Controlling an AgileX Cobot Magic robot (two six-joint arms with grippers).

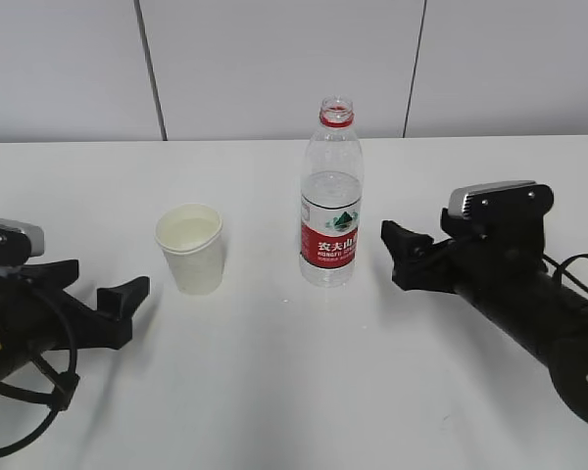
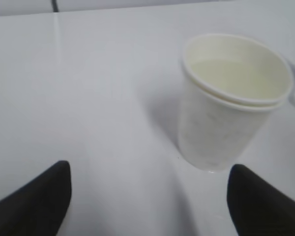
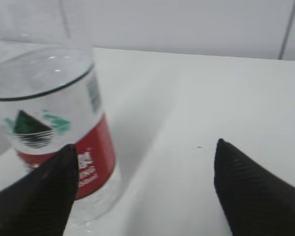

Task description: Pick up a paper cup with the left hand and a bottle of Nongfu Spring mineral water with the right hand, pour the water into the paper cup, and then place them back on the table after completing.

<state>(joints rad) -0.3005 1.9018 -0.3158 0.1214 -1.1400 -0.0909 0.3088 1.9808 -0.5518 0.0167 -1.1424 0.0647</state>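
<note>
A white paper cup (image 1: 190, 248) stands on the white table (image 1: 274, 392), left of centre. Its inside shows a flat pale surface below the rim. An uncapped clear bottle (image 1: 331, 196) with a red label stands upright right of the cup, and the water fills it to above the label. My left gripper (image 1: 108, 284) is open and empty, low on the table left of the cup. In the left wrist view the cup (image 2: 233, 98) stands ahead of the open gripper (image 2: 148, 167), to the right. My right gripper (image 1: 392, 250) is open and empty just right of the bottle. In the right wrist view the bottle (image 3: 54, 113) is beside the left finger of the gripper (image 3: 145, 145).
A pale panelled wall (image 1: 274, 59) runs behind the table's far edge. Both black arms lie low over the tabletop at the left and right sides. Nothing else stands on the table.
</note>
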